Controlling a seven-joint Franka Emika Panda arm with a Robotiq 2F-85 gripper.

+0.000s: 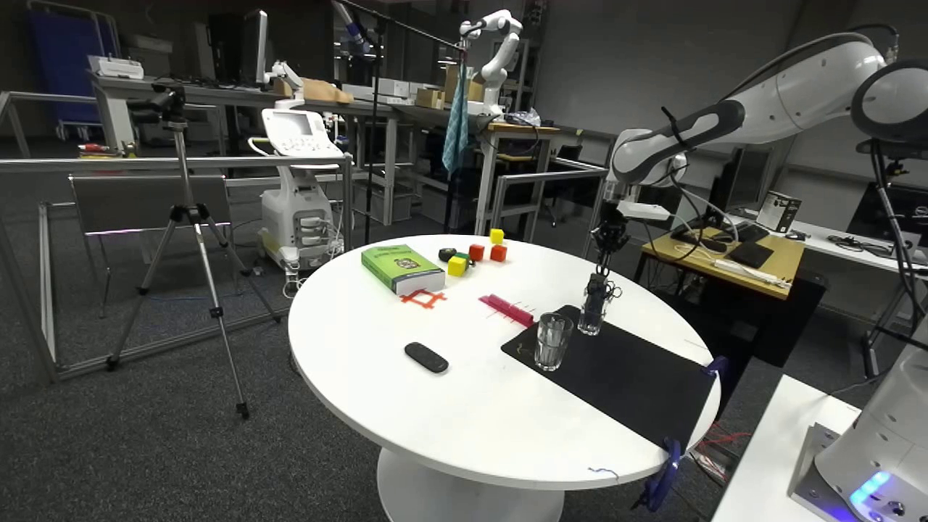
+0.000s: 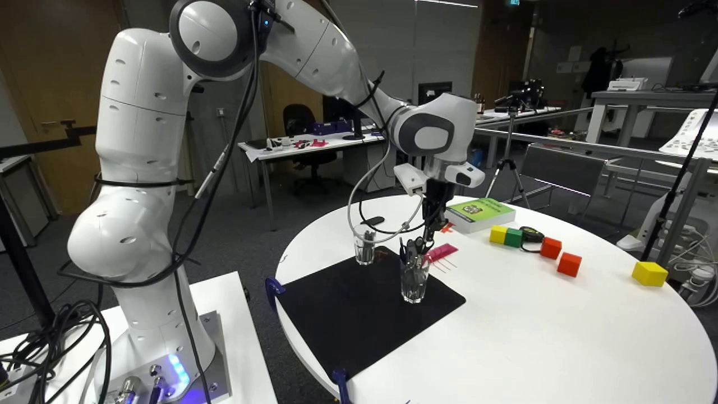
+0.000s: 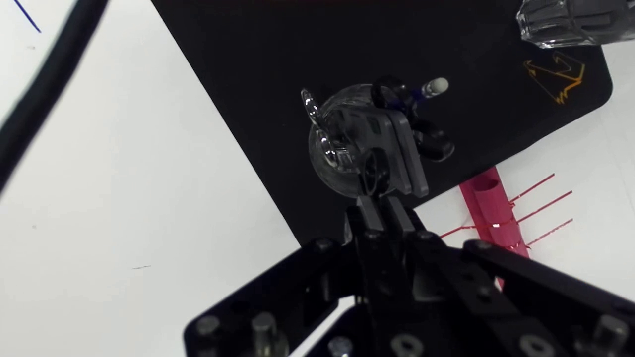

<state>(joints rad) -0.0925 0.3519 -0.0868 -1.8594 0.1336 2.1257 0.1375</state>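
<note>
My gripper [image 3: 386, 208] points down at a clear glass [image 3: 325, 176] of utensils; the gripper also shows in both exterior views [image 1: 601, 271] [image 2: 429, 235]. Its fingers are close together, with a black loop handle [image 3: 375, 171] running into the narrow gap; dark tones partly hide the contact. The glass stands upright on a black mat [image 1: 623, 370] in both exterior views [image 1: 591, 317] [image 2: 414, 280]. It also holds black scissors [image 3: 432, 141], two grey flat plates [image 3: 399, 148], shiny metal pieces [image 3: 311, 106] and a white-ended blue stick [image 3: 436, 87].
A second glass [image 1: 552, 342] stands on the mat, near a pink-red tube with thin wires [image 1: 507, 309]. A remote [image 1: 426, 357], a green book [image 1: 402, 268] and coloured blocks [image 2: 551, 248] lie on the round white table [image 1: 464, 428]. Blue clamps [image 1: 663, 475] hold the mat's edge.
</note>
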